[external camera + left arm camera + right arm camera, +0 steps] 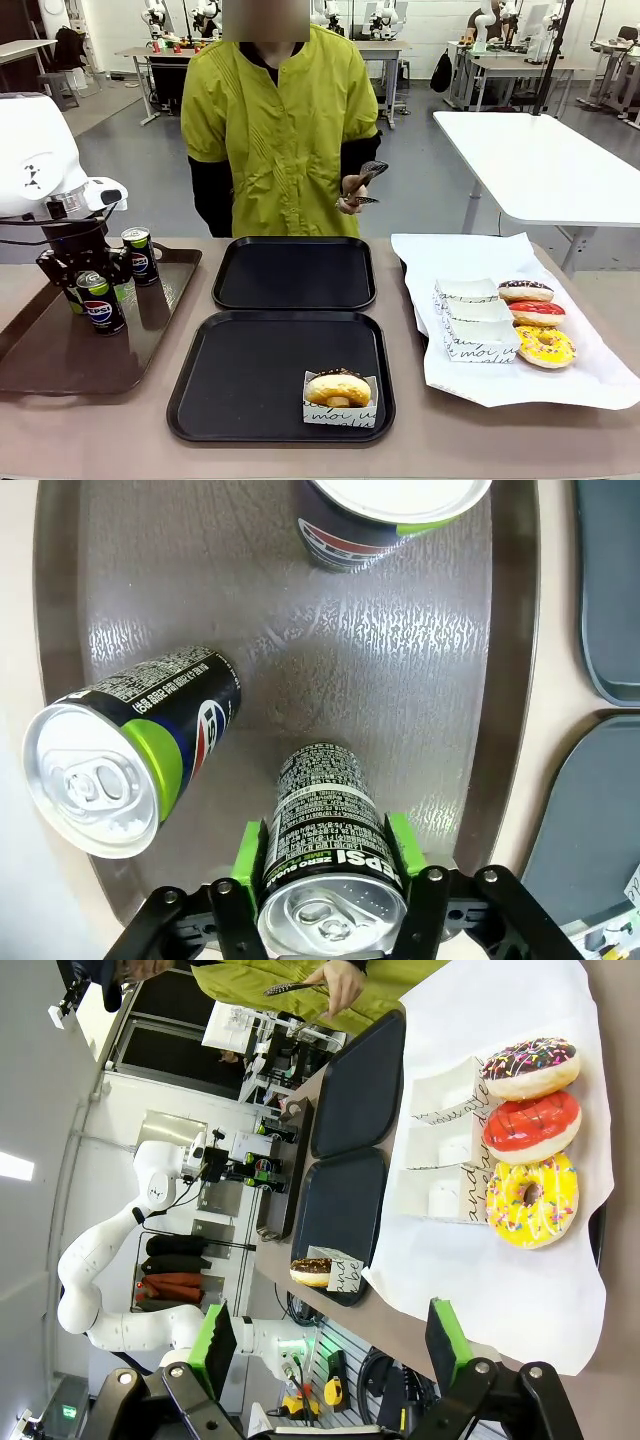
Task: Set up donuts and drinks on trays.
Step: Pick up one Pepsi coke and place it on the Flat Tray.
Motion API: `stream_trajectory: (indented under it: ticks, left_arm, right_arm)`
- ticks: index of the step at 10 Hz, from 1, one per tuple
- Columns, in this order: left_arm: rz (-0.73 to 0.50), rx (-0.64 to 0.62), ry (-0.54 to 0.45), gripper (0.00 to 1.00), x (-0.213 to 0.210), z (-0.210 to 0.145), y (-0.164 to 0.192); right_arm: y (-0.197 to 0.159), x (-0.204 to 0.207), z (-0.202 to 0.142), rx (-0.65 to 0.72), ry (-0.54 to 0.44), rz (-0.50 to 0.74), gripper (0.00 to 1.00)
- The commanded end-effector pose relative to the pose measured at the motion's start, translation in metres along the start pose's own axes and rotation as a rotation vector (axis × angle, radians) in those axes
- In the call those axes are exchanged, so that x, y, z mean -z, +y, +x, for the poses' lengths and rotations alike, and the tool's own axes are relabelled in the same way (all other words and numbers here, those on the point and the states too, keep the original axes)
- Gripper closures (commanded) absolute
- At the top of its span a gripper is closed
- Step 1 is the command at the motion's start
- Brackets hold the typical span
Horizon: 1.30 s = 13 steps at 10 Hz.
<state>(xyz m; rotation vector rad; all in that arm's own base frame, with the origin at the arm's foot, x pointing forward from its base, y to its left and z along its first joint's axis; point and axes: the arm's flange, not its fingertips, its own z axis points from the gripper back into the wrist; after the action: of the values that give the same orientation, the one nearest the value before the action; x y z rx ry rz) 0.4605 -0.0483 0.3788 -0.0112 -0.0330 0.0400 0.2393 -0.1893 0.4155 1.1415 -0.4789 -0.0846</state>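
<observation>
One can [325,820] sat clamped in the left gripper [330,875] at nine o'clock; next, likely a lift toward the tray [250,370] at three o'clock.

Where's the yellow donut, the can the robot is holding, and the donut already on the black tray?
yellow donut [532,349]: front view, on its sprinkled icing.
held can [325,825]: left wrist view, on its printed side.
tray donut [338,390]: front view, on its golden-brown side.
</observation>
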Motion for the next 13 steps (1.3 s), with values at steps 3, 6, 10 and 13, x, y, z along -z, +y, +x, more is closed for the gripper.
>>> stream_trajectory:
  ticks: [3,6,10,13]
  left_arm:
    - [0.012,0.001,0.029,1.00,-0.013,-0.001,-0.003]
    - [0.027,0.057,0.082,1.00,-0.083,-0.037,-0.017]
    - [0.027,0.081,0.006,1.00,-0.162,-0.100,-0.019]
    - [0.035,0.063,0.013,1.00,-0.172,-0.103,-0.019]
  right_arm:
    - [0.000,0.000,0.000,-0.004,-0.001,0.009,0.00]
    - [0.000,0.000,0.000,-0.004,-0.001,0.009,0.00]
    - [0.000,0.000,0.000,-0.004,-0.001,0.009,0.00]
    - [0.000,0.000,0.000,-0.004,-0.001,0.009,0.00]
